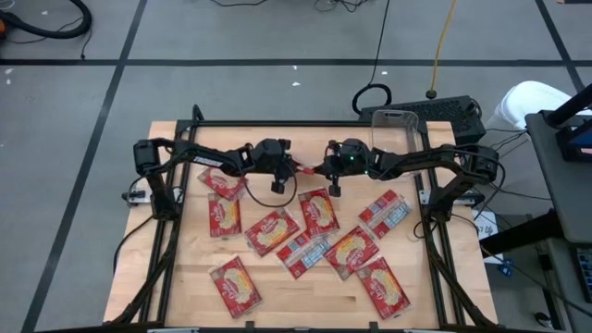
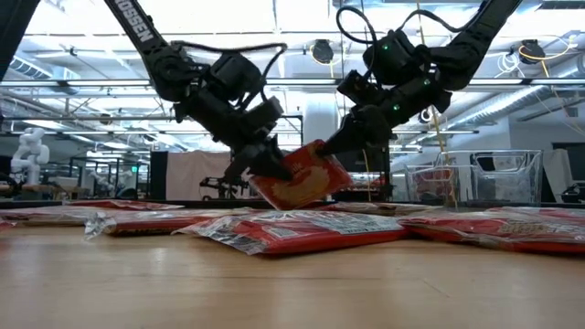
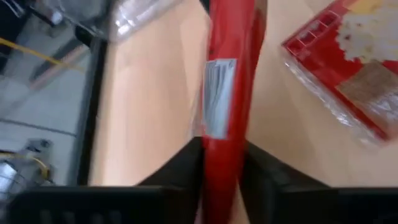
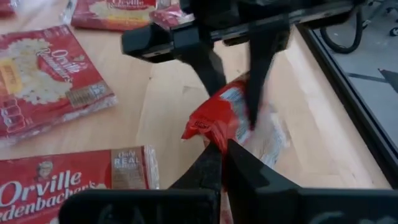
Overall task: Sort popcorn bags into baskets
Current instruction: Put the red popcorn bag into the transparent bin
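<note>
While the pale wooden tabletop (image 1: 185, 277) is carrying a loose scatter of popcorn bags, the nearest ones are lying flat at its front edge: a glossy red packet (image 1: 238, 283) at the left and another (image 1: 383, 288) at the right, each showing a cream oval picture. Farther in, more flat rectangular packets are spreading across the middle, some overlapping, and one packet (image 1: 305, 249) is showing a grey-white printed panel. Their film is looking crinkled and shiny in the low view.

Beyond these, above the middle of the tabletop, a held red bag (image 2: 300, 178) is hanging clear of the wood, tilted, between the two arms. The left tool (image 2: 265, 165) is pinching one end of it, its dark fingers (image 3: 180, 163) lying against both faces of the thin packet. The right tool (image 2: 331, 149) is closed on the opposite, crumpled end, its fingers (image 4: 208, 168) pressed together around the film.

At the far right corner, a clear plastic basket (image 1: 393, 122) with rounded corners is standing on the tabletop; whether anything is lying inside it cannot be told.
</note>
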{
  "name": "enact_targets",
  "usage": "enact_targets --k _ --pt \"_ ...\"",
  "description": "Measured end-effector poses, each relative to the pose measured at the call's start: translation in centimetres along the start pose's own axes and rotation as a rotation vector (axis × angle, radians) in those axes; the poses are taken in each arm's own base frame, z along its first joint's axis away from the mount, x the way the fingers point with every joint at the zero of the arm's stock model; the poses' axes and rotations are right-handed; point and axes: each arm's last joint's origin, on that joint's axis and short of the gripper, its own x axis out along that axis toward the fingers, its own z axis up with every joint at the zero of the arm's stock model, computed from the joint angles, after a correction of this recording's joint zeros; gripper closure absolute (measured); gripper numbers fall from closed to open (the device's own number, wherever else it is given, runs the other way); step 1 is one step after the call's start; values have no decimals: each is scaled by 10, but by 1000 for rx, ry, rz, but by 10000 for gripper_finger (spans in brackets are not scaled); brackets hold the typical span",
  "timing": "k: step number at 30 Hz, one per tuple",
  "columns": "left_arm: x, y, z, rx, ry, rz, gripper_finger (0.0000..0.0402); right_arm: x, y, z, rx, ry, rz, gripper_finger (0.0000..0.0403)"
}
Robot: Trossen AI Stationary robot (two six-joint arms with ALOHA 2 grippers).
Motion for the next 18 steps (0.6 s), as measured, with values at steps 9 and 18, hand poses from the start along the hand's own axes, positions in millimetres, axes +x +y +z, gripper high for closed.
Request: enact_targets --k 9,18 --pt "-11 12 6 -191 -14 68 365 -21 -4 19 60 -33 -155 366" --pt "-42 25 26 -371 -95 94 381 -60 13 42 171 10 -437 307"
